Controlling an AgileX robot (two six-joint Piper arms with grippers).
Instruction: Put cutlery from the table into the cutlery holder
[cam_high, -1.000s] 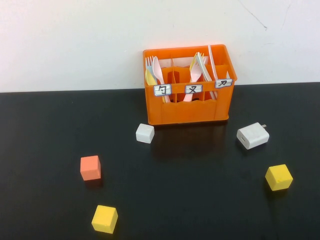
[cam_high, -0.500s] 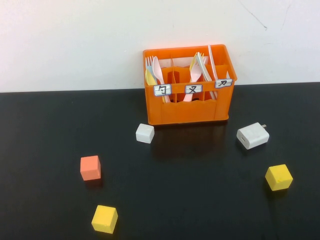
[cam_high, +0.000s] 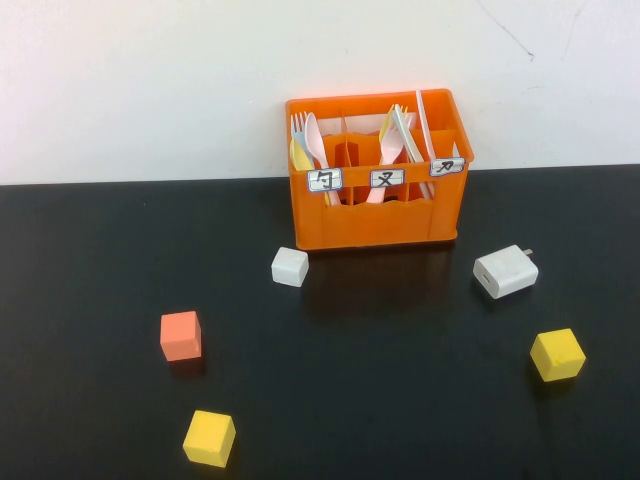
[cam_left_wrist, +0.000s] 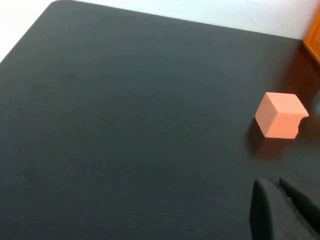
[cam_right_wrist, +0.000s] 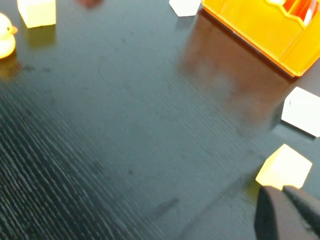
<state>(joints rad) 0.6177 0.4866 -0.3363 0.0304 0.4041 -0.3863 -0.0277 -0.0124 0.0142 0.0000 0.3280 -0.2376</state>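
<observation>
Here, pale plastic cutlery (cam_high: 318, 150) stands in the orange plastic crate-shaped cutlery holder (cam_high: 378, 222) | glossy black table (cam_high: 400, 380) | left gripper (cam_left_wrist: 286, 210), right gripper (cam_right_wrist: 286, 214): both pressed together, above the table, holding nothing

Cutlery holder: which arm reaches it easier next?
Right, probably: the right gripper, jaws shut, by the yellow cube, faces the cutlery holder; the left gripper, shut, by the orange cube, barely sees it.
</observation>
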